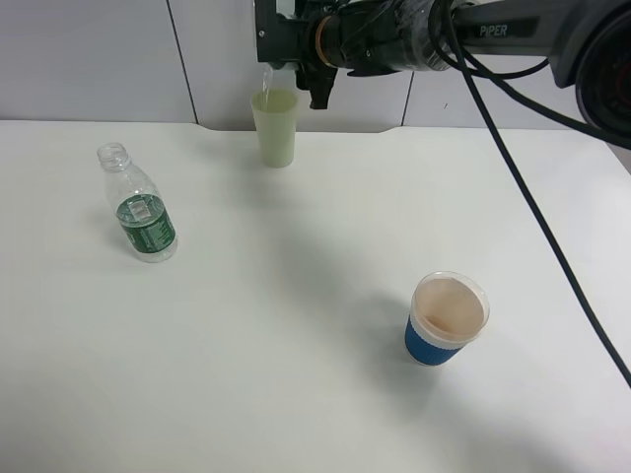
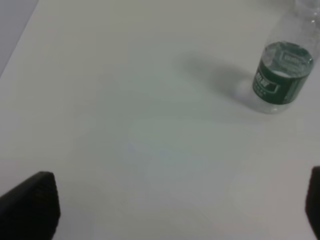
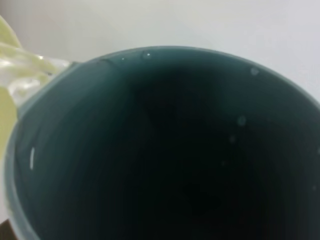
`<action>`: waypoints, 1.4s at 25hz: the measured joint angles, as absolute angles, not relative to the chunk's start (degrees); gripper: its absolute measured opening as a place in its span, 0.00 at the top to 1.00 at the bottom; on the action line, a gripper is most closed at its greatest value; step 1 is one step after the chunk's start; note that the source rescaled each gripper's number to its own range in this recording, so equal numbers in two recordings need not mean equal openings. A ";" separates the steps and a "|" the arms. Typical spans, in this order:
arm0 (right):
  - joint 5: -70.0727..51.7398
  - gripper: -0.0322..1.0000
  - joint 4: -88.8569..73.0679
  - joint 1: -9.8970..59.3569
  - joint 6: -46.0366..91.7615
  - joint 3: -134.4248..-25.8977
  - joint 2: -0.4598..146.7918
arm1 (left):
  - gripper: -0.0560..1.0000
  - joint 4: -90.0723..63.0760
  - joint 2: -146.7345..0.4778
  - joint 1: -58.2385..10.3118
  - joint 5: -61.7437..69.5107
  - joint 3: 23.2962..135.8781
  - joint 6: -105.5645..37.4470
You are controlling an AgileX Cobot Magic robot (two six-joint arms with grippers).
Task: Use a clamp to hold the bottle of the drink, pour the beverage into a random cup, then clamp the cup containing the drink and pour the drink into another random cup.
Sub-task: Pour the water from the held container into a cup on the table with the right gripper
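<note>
Step in hand, as judged: second pour, cup to cup.

Right end effector [image 1: 292,67] reaches across to the far middle of the counter [image 1: 296,374], clamped on the teal cup [image 3: 165,150]. The right wrist view looks straight into the cup's dark interior, with droplets on the wall. In the exterior high view this cup is mostly hidden behind the end effector.
- The teal cup is held tipped above the pale green cup [image 1: 276,128], with its lip over the rim so the drink lands inside. A thin clear stream [image 1: 264,87] falls from one to the other.
- The pale green cup stands upright on the counter at the back and receives the pour.

Left end effector [image 2: 172,210]: fingers wide apart, holding nothing, hovering over bare counter near the bottle [image 1: 138,212]. Presumably parked clear of the pour.

The bottle stands upright on the left of the counter with no cap on its neck, well apart from the cups. Its part looks done.

Count:
- Cups: three. One teal (held), one pale green (receiving), one blue cup [image 1: 446,320] standing alone at the near right and not involved.
- Bottles: one.
- End effectors: two.
</note>
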State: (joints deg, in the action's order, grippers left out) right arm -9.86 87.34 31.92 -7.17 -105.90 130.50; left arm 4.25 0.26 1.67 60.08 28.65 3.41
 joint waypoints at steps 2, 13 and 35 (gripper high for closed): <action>-10.26 0.96 87.34 31.92 -7.17 -105.94 130.50 | 0.00 4.25 0.26 1.67 60.08 28.65 3.41; -10.42 0.96 88.19 31.92 -6.40 -105.94 130.50 | 0.00 4.25 0.26 1.67 60.08 28.65 3.41; -11.61 0.96 88.20 31.92 5.12 -106.00 130.50 | 0.00 4.25 0.26 1.67 60.08 28.65 3.41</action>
